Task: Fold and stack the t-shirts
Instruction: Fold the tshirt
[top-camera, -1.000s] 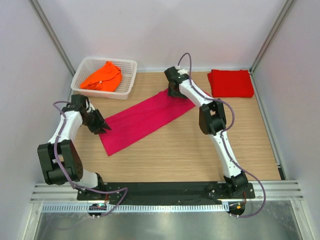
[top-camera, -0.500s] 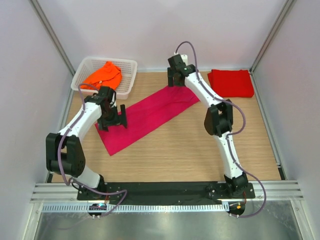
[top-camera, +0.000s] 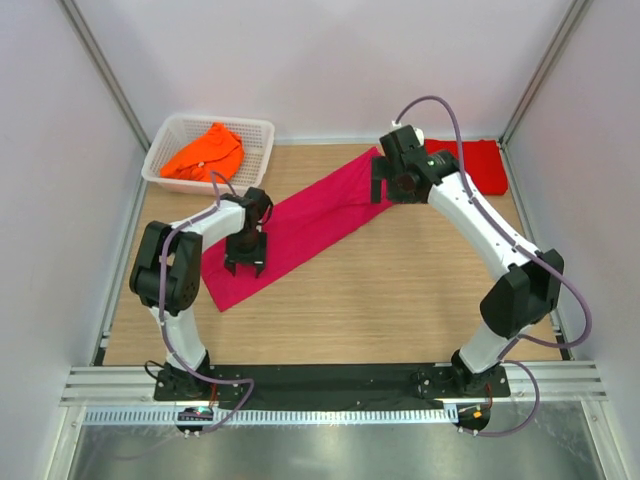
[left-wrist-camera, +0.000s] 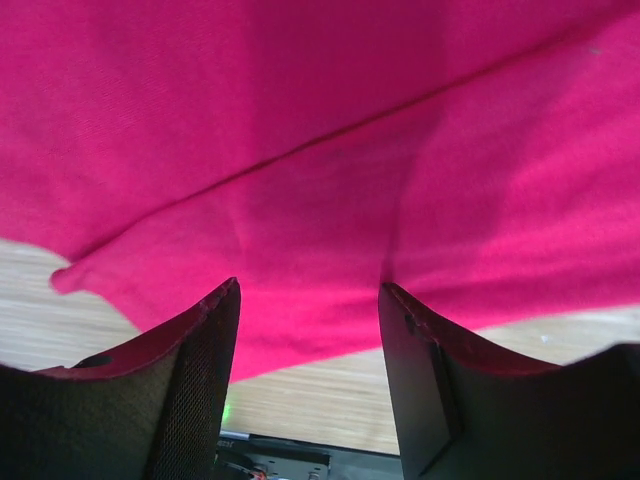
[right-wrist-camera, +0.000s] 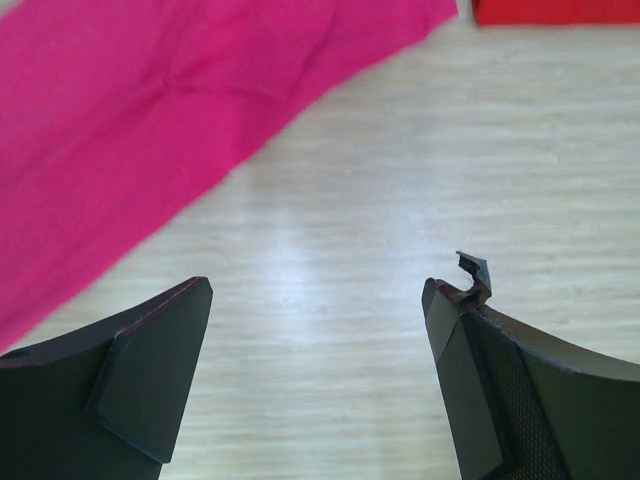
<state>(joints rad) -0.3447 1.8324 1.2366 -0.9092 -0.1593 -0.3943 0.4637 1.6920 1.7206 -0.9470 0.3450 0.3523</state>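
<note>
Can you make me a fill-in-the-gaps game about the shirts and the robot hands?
1. The basket holding the orange shirt is ____.
2. The left gripper is above the pink shirt, its jaws ____.
3. The folded red shirt lies at the table's far ____ corner.
4. The right gripper is open and holds ____.
Missing words: white, open, right, nothing.

A robotics lab cell, shown by white panel walls (top-camera: 300, 60), aluminium framing (top-camera: 100, 70) and wooden bench (top-camera: 380, 290)
</note>
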